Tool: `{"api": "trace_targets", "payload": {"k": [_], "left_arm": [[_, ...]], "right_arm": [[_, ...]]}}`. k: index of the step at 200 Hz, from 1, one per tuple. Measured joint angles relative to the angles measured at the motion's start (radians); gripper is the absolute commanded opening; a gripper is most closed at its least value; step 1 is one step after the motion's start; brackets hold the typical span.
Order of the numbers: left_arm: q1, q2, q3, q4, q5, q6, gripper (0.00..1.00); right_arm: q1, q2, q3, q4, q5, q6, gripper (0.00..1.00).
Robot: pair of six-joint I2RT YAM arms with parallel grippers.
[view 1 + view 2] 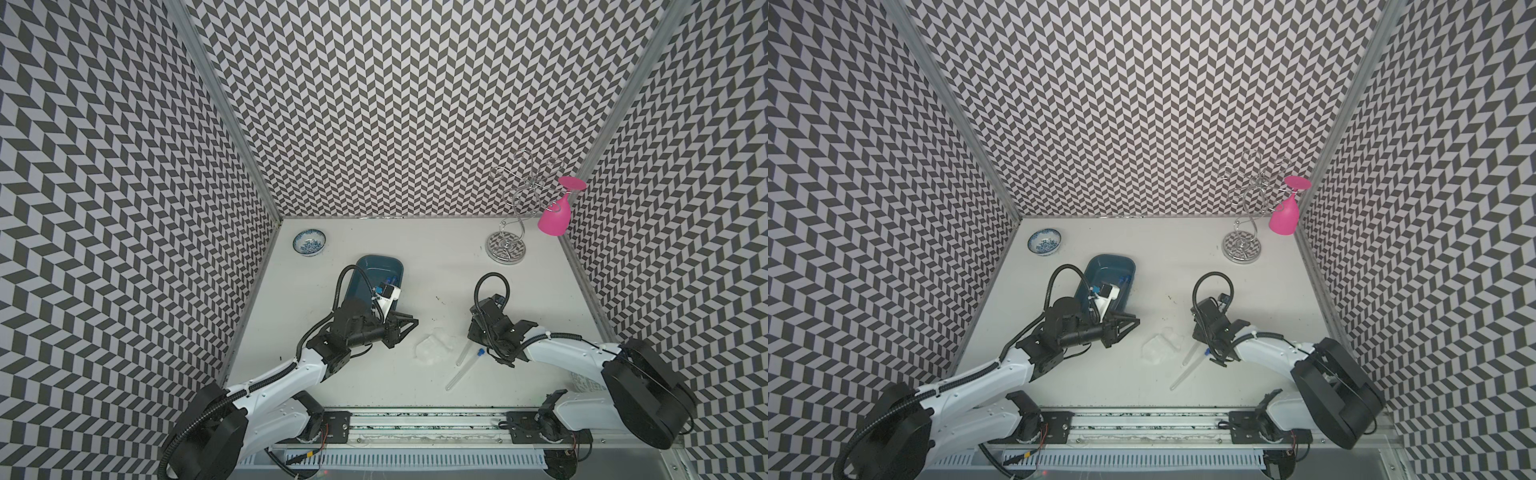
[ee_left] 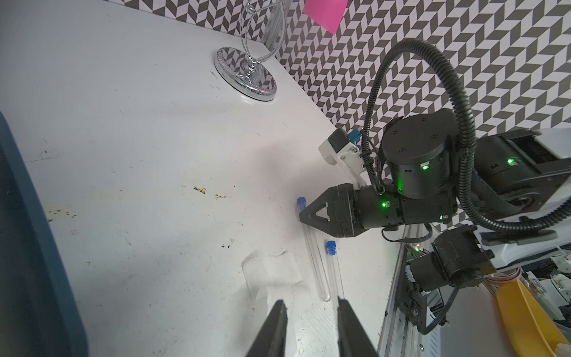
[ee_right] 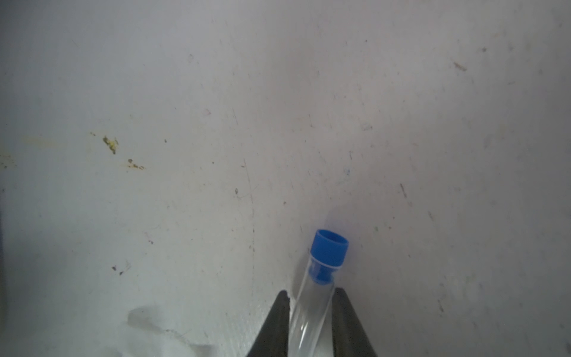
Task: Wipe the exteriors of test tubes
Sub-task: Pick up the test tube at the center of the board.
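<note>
One test tube [image 3: 309, 315], on the table [image 3: 278, 123] beside a second tube [image 2: 335, 272], is between the right gripper's closing fingers, under its blue cap [image 3: 329, 247]; left gripper [image 2: 309, 299] is seen narrow, empty. Probably light, slick, breakable: gentle squeeze advised.

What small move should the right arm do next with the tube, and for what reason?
Probably close the right gripper fully: its jaws are still closing around the test tube just below the blue cap, the tube lies on the table, and the open left gripper hovers by the wipe.
</note>
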Motion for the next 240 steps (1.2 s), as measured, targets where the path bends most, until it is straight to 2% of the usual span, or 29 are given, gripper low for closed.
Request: {"api": "trace_targets", "payload": {"k": [93,183,240], "left_arm": [[0.0,-0.003,0.0,0.0,0.007,0.001,0.31],[0.0,-0.02,0.0,-0.001,0.007,0.005,0.32],[0.0,-0.002,-0.002,0.035,0.068,-0.01,0.43]], "right_arm": [[0.0,0.039,0.016,0.045,0.011,0.021,0.12],[0.0,0.008,0.108,0.042,-0.056,-0.005,0.11],[0.0,-0.09,0.11,0.103,-0.18,-0.025,0.11]]}}
